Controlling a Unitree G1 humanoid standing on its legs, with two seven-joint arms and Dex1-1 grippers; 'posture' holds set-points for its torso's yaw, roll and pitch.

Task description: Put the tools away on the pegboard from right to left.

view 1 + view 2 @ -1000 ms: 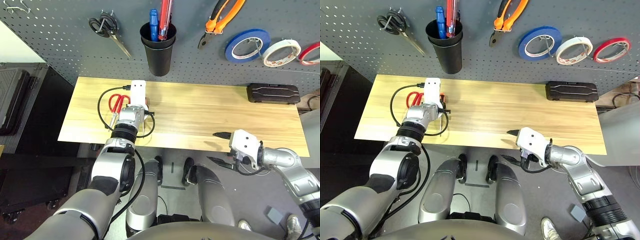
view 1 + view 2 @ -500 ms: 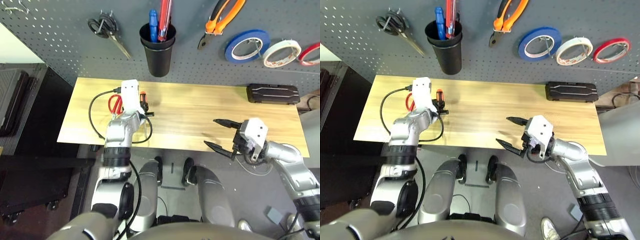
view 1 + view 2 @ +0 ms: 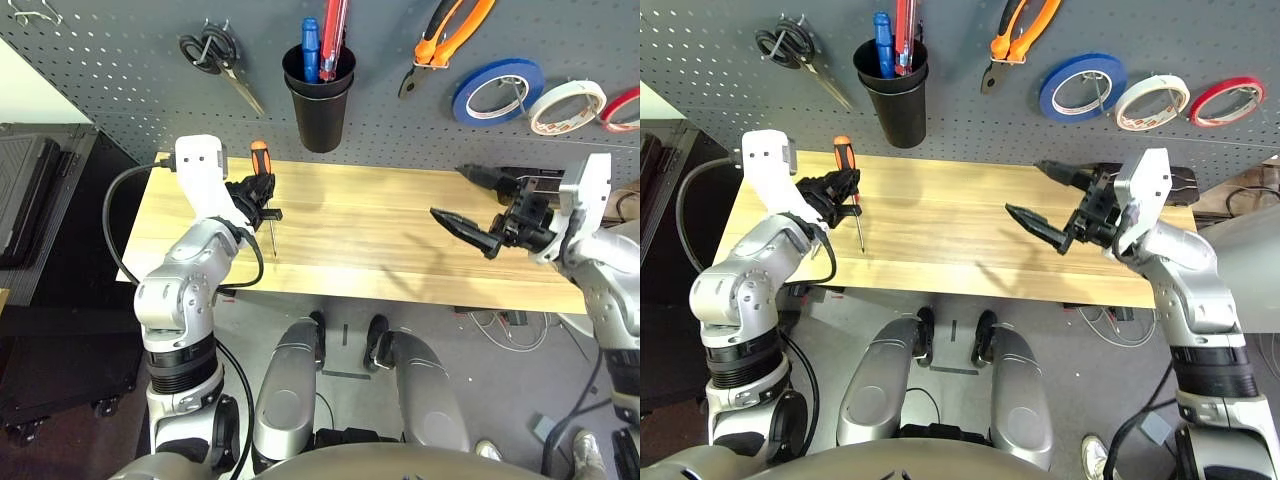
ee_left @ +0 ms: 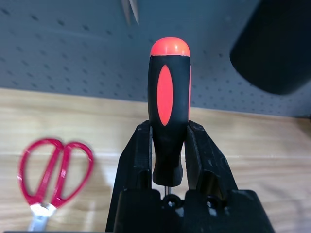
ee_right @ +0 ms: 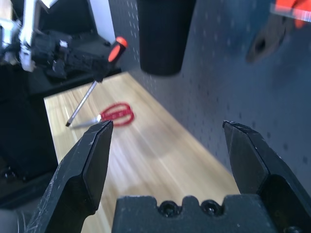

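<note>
Left gripper: our left gripper (image 4: 167, 145) is clenched on the slim orange-and-black-handled screwdriver (image 3: 262, 178), lifted above the wooden table (image 3: 380, 240) near its left end, handle up and thin shaft pointing down (tip well above the boards).
Right gripper: our right gripper (image 3: 470, 200) hangs above the table's right end with its two black fingers spread wide, grasping nothing.
Red-handled scissors: we see the red-handled scissors (image 4: 51, 174) lying flat on the table near the left end, handles toward the back edge.
Pegboard: the wide dark grey perforated pegboard (image 3: 120, 90) rises behind the table's back edge.
Black cup: the black cup (image 3: 318, 95) on it holds blue and red pens.
Pliers: the orange-and-black-handled pliers (image 3: 445, 35) hang right of the cup.
Tape rolls: further right we see a blue tape roll (image 3: 495, 88), then the whitish tape roll (image 3: 566, 105), then a red tape roll (image 3: 1224, 100).
Black-handled scissors: the black-handled scissors (image 3: 220, 62) hang left of the cup.
Black case: a flat black case (image 3: 520, 178) lies at the table's back right corner, partly behind our right gripper.
</note>
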